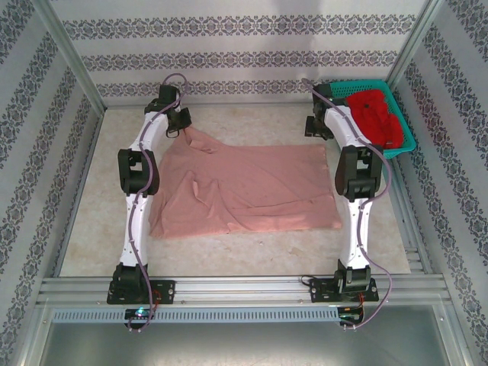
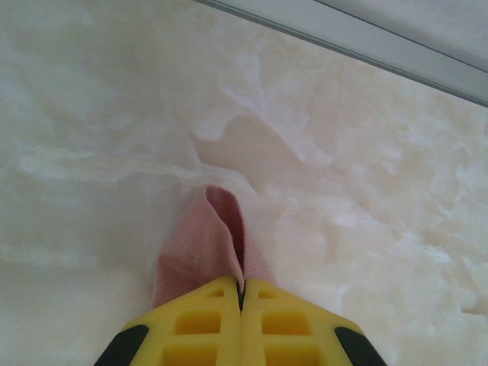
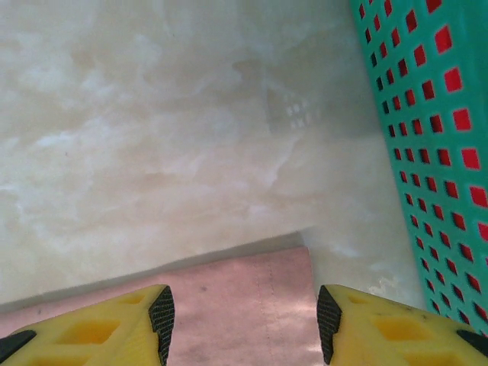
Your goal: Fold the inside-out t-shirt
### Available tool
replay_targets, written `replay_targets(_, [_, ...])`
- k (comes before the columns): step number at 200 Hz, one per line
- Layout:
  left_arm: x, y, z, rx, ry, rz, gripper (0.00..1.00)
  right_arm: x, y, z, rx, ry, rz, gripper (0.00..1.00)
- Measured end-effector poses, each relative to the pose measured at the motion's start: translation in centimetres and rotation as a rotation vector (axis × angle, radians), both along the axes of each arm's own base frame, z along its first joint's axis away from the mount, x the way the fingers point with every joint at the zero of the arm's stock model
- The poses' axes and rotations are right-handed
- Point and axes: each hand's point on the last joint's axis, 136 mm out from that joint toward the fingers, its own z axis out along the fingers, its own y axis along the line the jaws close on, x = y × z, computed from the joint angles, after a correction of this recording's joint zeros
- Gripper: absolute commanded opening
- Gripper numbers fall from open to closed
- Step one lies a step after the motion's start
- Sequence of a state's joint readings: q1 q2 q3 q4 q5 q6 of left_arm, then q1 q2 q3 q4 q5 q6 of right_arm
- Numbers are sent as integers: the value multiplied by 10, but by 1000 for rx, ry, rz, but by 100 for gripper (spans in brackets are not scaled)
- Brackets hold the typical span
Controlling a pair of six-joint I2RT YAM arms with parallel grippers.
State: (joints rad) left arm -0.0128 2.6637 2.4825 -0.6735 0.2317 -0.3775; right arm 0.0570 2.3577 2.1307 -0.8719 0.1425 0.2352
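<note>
Dusty salmon-pink, short-sleeved soft cloth t-shirt lies spread across the middle of the pale marbled table. Its far-left corner is raised, clamped in the left gripper. The right gripper, jaws apart and empty, hovers over the far-right corner, close beside a teal plastic mesh basket. It should lower squarely, clamp the corner clear of the basket, then both corners should travel evenly.
</note>
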Motion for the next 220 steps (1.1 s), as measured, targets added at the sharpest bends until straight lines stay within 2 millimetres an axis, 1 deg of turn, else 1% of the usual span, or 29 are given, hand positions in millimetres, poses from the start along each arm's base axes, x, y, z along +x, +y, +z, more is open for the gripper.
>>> replay_targets(9, [0, 0, 0, 0, -2, 0, 0, 1, -1, -2, -3, 4, -1, 55])
replay_targets(27, [1, 0, 1, 0, -4, 0, 0, 0, -2, -15, -9, 35, -3, 55])
replay_targets(40, [1, 0, 1, -1, -5, 0, 0, -4, -2, -28, -12, 72, -4, 55])
replay_targets(59, [1, -1, 1, -3, -5, -2, 0, -11, -3, -41, -13, 117, -5, 54])
replay_targets(106, [1, -1, 1, -3, -7, -2, 0, -22, -9, -57, -1, 182, -14, 51])
replay_targets(140, [1, -1, 1, -3, -8, -2, 0, -21, -12, -58, 17, 186, -21, 51])
replay_targets(160, [1, -1, 1, -6, -8, -4, 0, -21, -13, -58, 27, 188, -22, 49])
replay_targets(175, [1, -1, 1, -7, -8, -5, 0, -19, -12, -58, 43, 189, -18, 45])
replay_targets(220, [1, -3, 2, -16, -8, -12, 0, -13, -10, -59, 64, 184, 6, 31])
